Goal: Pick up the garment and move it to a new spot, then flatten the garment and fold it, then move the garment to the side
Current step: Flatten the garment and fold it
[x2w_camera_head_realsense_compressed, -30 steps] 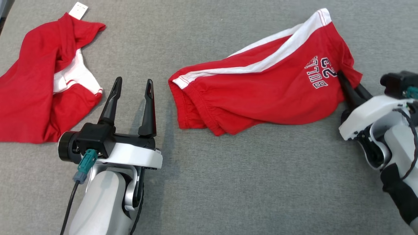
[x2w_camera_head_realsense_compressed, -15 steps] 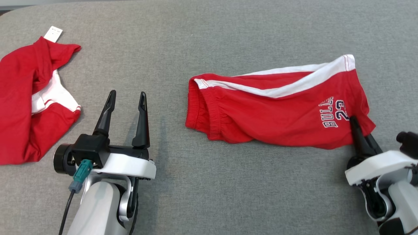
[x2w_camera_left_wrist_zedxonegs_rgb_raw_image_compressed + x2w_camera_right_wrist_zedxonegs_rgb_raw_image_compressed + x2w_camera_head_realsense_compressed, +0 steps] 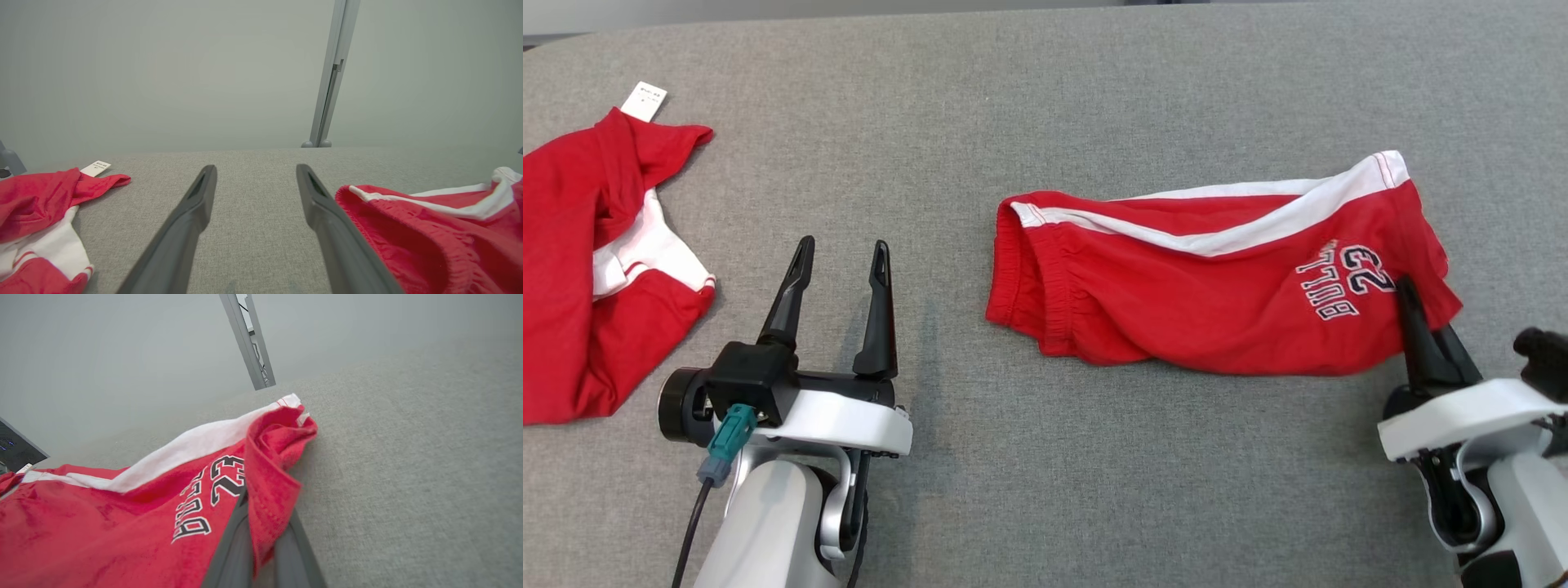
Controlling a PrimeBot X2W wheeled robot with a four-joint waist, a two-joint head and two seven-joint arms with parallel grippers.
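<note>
Since a second ago the red cotton shorts with a white side stripe and "BULLS 23" print (image 3: 1192,302) have swung from a slant to an almost level lie, though the head camera has tilted too, so part of that shift belongs to the view. They now lie on the grey fabric tabletop (image 3: 1045,98), from the head view's centre out towards 3 o'clock, with the elastic waistband at the centre end. The right hand (image 3: 1417,314), at 4 o'clock, is clenched on the leg hem, red cloth pinched between its dark fingers. The left hand (image 3: 843,243), at 8 o'clock, stands released and empty, just short of the waistband. A second crumpled red and white garment (image 3: 572,269) lies well apart at 9 o'clock. This looks like the middle of the move to a new spot. Bunching should come next: the right hand alone would draw the leg hem leftwards, towards the centre.
</note>
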